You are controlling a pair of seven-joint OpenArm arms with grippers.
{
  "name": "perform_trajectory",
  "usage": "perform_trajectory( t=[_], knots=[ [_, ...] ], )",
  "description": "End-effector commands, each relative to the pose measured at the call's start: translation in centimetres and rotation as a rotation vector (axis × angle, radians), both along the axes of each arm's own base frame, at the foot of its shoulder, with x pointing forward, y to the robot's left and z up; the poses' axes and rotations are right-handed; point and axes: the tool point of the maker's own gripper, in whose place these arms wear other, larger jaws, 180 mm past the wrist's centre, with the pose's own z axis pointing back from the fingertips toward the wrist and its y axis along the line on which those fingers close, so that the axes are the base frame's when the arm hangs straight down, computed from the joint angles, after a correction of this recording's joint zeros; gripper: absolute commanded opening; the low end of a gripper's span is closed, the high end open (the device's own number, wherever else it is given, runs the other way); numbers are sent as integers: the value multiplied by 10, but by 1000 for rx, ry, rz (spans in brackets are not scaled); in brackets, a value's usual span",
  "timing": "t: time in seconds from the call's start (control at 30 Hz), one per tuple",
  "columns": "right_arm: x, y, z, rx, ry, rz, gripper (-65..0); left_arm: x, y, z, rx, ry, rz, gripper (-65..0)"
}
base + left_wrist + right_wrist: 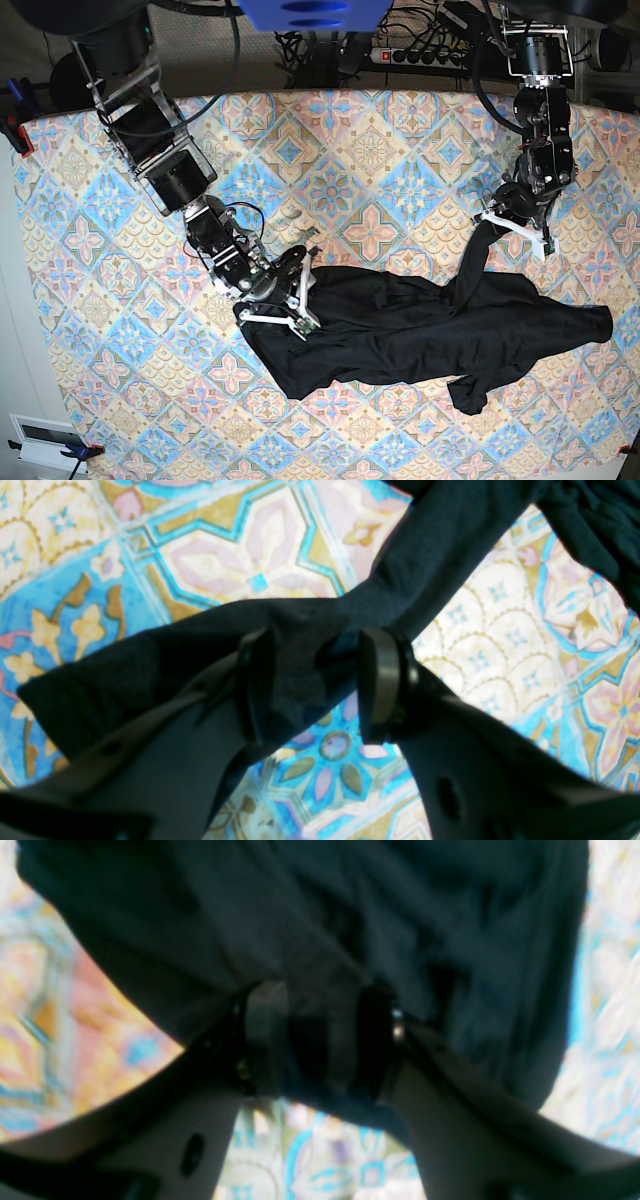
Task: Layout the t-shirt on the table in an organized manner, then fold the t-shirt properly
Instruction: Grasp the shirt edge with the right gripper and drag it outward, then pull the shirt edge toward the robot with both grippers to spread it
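Observation:
The black t-shirt (400,330) lies crumpled across the front right part of the table (350,140), with no print showing. At the right of the base view my left gripper (512,224) is part open above a twisted strand of the shirt. In its wrist view that strand of t-shirt (300,625) runs below the two fingers of the left gripper (315,650). My right gripper (290,300) sits at the shirt's left edge. Bunched t-shirt (325,915) fabric fills the gap between the pads of the right gripper (320,1010).
A power strip with cables (420,55) lies beyond the table's far edge. A red clamp (20,135) holds the patterned cloth at the left edge, and a white box (45,435) sits off the front left corner. Both arm bases stand at the far side.

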Motion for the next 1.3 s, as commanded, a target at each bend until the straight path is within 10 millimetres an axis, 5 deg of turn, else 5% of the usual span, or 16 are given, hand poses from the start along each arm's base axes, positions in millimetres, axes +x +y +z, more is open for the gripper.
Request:
perform_trajectory(
  t=[0.0, 0.17, 0.33, 0.63, 1.07, 1.27],
  knots=[
    [16, 3, 19, 19, -51, 0, -442, 10, 5, 14, 17, -47, -1, -386],
    [16, -3, 19, 13, -55, -1, -514, 10, 4, 14, 17, -46, -3, -386],
    [22, -5, 51, 31, -145, 30, -650, 11, 4, 14, 17, -48, -3, -386],
    [-23, -22, 64, 48, -158, 30, -650, 11, 4, 14, 17, -48, -3, -387],
    [-103, -101, 65, 52, -160, -90, -650, -3, 16, 16, 106, -24, -181, -447],
    [-110, -126, 65, 52, -162, -164, -650, -12, -14, -3, 132, 42, -365, -522]
  ],
)
